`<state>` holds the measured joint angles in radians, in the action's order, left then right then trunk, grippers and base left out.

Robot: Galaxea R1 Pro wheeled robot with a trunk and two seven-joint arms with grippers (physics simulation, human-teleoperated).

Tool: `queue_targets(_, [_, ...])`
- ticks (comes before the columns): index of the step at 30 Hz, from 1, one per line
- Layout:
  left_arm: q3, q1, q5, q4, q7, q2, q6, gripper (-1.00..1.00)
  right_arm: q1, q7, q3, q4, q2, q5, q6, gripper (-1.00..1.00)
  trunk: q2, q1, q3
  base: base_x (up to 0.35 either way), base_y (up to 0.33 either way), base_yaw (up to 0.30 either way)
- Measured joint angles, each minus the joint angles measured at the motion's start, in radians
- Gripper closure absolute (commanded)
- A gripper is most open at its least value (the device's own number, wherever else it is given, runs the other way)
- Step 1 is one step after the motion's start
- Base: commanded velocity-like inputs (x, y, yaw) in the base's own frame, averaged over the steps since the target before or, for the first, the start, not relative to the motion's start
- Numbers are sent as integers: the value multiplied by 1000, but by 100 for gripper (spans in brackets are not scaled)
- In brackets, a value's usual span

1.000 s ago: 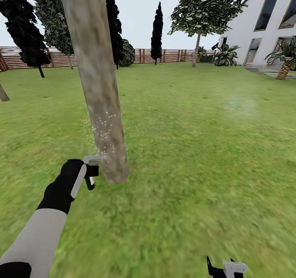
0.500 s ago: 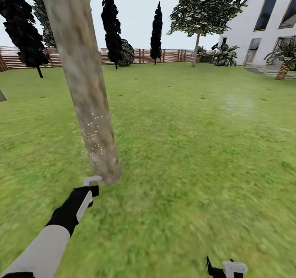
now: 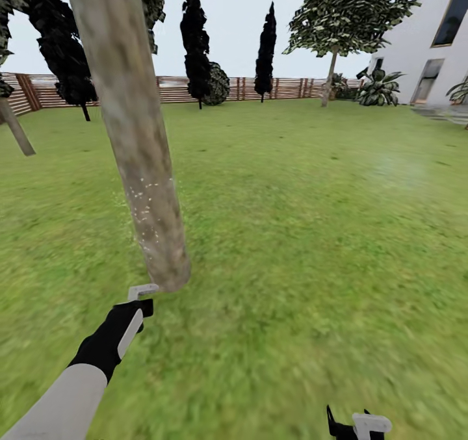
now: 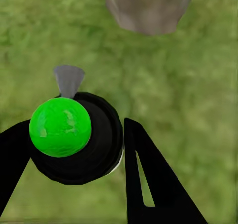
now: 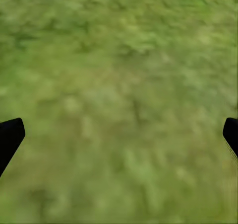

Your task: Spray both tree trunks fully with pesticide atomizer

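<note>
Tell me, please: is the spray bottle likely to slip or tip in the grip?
The spray bottle is probably light, being small between the left gripper fingers. Its round body might twist or slip if squeezed loosely. The nozzle sticks out above, so bumping the tree trunk could tilt it.

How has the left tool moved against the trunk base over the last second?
Yes. The left tool, shut on the atomizer, has dropped from beside the tree trunk to below its base, nearer the robot.

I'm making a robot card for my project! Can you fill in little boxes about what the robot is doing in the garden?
place: grass lawn with a wooden fence
left gripper: shut on the atomizer
atomizer nozzle: near the tree trunk base
trunk: white specks low down
right gripper: open, above grass
</note>
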<state>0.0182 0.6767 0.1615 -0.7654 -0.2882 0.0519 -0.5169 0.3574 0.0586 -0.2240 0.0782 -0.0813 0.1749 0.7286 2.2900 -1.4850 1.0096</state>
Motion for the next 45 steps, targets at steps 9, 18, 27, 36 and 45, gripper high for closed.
queue_targets(9, [-1,0,0,0,0,-1,0,100,0,0,0,-1,0,0,0,-100,0,0,0,150,-269,49])
queue_targets(18, [-1,0,0,0,0,-1,0,100,0,0,0,-1,0,0,0,-100,0,0,0,131,-269,137])
queue_targets(27, [-1,1,0,0,0,-1,0,100,0,0,0,-1,0,0,0,-100,0,0,0,104,-269,278])
queue_targets(36, [-1,0,-1,0,0,-1,0,100,0,0,0,-2,0,0,0,-100,0,0,0,88,-269,95])
queue_targets(45, [-1,0,-3,0,0,-4,0,100,0,0,0,-2,0,0,0,-100,0,0,0,86,-269,214])
